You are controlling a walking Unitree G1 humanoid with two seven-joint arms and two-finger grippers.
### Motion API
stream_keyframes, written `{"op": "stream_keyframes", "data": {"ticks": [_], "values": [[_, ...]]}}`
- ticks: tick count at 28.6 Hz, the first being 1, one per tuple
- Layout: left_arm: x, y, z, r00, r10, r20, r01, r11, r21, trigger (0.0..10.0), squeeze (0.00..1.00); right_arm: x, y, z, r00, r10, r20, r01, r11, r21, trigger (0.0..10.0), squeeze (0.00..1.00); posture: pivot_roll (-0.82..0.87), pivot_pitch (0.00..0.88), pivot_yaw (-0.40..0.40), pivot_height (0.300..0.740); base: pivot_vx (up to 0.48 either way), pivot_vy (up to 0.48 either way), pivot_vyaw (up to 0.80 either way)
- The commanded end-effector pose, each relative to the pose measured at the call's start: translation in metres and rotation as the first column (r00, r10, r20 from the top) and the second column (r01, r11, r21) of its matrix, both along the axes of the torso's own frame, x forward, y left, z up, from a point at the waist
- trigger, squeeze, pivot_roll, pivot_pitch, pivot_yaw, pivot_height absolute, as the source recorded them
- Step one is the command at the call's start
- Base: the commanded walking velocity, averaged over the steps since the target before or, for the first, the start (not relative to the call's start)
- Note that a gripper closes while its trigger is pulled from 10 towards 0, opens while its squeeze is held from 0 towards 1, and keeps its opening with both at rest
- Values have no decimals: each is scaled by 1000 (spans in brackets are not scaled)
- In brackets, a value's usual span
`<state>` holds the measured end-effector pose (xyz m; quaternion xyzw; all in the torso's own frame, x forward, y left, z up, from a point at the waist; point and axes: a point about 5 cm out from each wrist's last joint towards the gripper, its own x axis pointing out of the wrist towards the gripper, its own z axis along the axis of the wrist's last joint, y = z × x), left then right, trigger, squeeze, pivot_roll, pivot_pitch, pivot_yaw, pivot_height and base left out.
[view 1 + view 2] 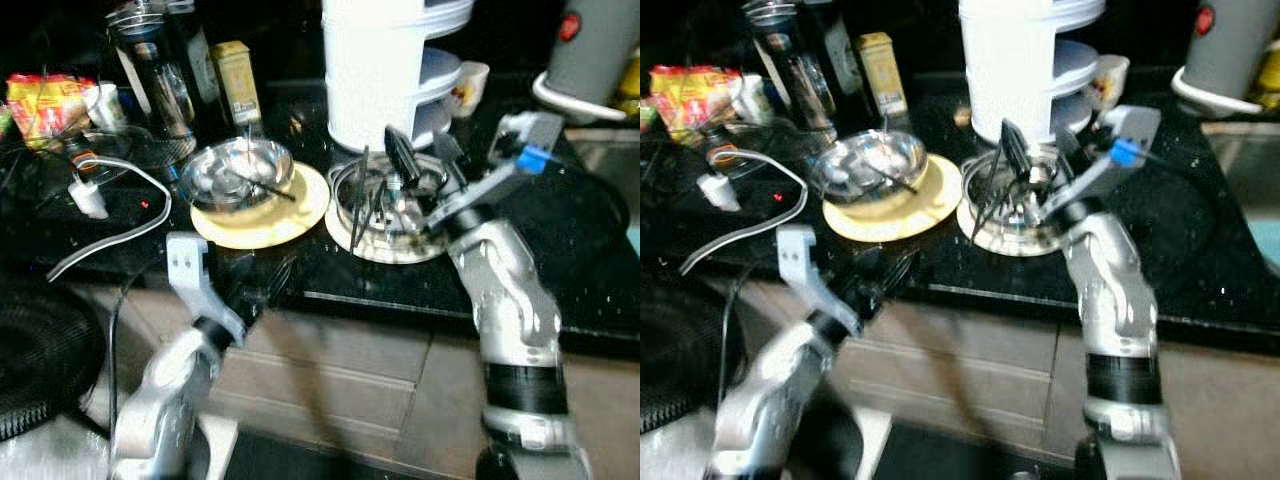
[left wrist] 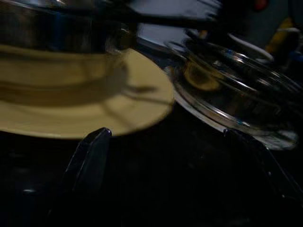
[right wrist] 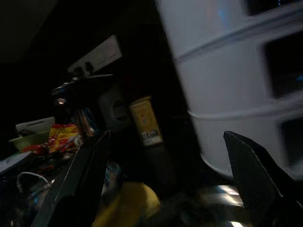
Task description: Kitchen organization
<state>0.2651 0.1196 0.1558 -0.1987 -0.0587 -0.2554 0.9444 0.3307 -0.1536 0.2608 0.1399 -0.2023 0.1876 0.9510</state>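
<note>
1. Black counter (image 1: 590,270) spans the head views; its front edge runs across mid-frame, with bare surface at right.
2. White tiered container (image 1: 375,70), top centre – the right wrist view adds a yellow box (image 3: 146,122) and red-yellow packets (image 3: 64,137) beyond it.
3. Yellow plate (image 1: 262,222) carries a steel bowl (image 1: 236,170); just right, a steel pot (image 1: 385,205) of dark utensils.
4. Left wrist view – plate rim and pot rim near, apart, dark counter between.
5. Right gripper (image 1: 425,160) over the pot, fingers (image 3: 251,163) spread, holding nothing.
6. Left gripper (image 2: 173,156) at the counter edge before the plate, released.
7. White cable (image 1: 120,235), left.
</note>
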Motion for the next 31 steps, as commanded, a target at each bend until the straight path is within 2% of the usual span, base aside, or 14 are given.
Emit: {"op": "stream_keyframes", "data": {"ticks": [1,10,18,20,23,29,30,31], "values": [[-4,3,-8,999,-4,-34,4,1000,26,10000,0,-1,5,-2,1000,14,4,-14,1000,-10,10000,0,-13,0,64,740,0,0,0],[-14,-11,-14,991,-121,-62,124,991,48,10000,0,-3,-15,1,1000,-12,26,13,1000,-18,10000,0,-15,0,62,740,0,0,0],[-20,-22,-20,979,-186,-89,193,977,85,10000,0,-4,-25,1,999,-22,31,23,999,-32,10000,0,-13,0,61,740,0,0,0],[-21,-21,-22,978,-187,-94,195,977,90,10000,0,-8,-31,1,999,12,52,-7,996,-88,10000,0,-9,0,58,740,0,0,0],[-22,-20,-23,977,-191,-98,200,975,101,10000,0,-22,-36,0,986,149,69,-132,968,-214,10000,0,-9,0,56,740,0,0,0],[-22,-20,-23,977,-191,-98,200,975,101,10000,0,-22,-36,0,986,149,69,-132,968,-214,10000,0,-9,0,56,740,0,0,0],[-22,-19,-24,976,-192,-98,202,974,103,10000,0,-28,-38,-1,976,207,60,-186,949,-256,10000,0,-12,0,57,740,0,0,0],[-22,-22,-25,974,-204,-96,214,970,113,10000,0,-56,-46,-10,914,401,-53,-385,823,-418,10000,0,-26,0,60,740,0,0,0]]}}
